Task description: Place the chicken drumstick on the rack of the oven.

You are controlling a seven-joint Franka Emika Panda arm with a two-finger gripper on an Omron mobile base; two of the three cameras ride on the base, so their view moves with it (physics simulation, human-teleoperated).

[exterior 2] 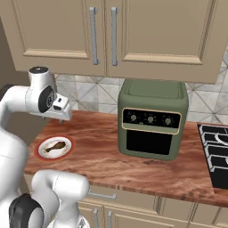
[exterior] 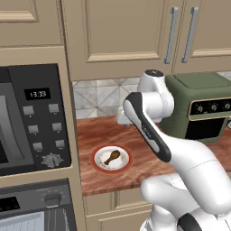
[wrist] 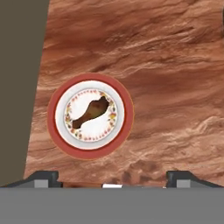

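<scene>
**The drumstick is small and the oven looks open**

The chicken drumstick [wrist: 90,112] lies in the middle of a red-rimmed plate [wrist: 124,131]. The plate sits on the brown counter [exterior 2: 147,169], near its left end and close to the front edge. The drumstick lies flat, with the fat end one way and the thin bone the other.

The gripper [wrist: 113,179] hangs above the counter, apart from the plate. Its 2 finger tips [wrist: 43,177] stand far apart, so it is open and holds nothing.

What could go wrong:

1. The drumstick is round and thin at the bone. If the fingers close on the bone end, it may twist or slip out. A grab across the fat end looks safer.
2. The plate is shallow and not fixed down. If the fingers come down too low, or off to one side, they may push the plate toward the counter's left end or tip its rim.
3. The oven [exterior: 36,207] is low on the left, under the microwave [exterior: 31,119] in the tall cabinet. Its door looks open, though only its top part shows, so I cannot be sure. The rack [exterior: 22,222] is a pale shape inside the oven. With the door open, the drumstick can go in.
4. The green countertop oven [exterior 2: 151,119] stands further right. It is the wrong one.
</scene>
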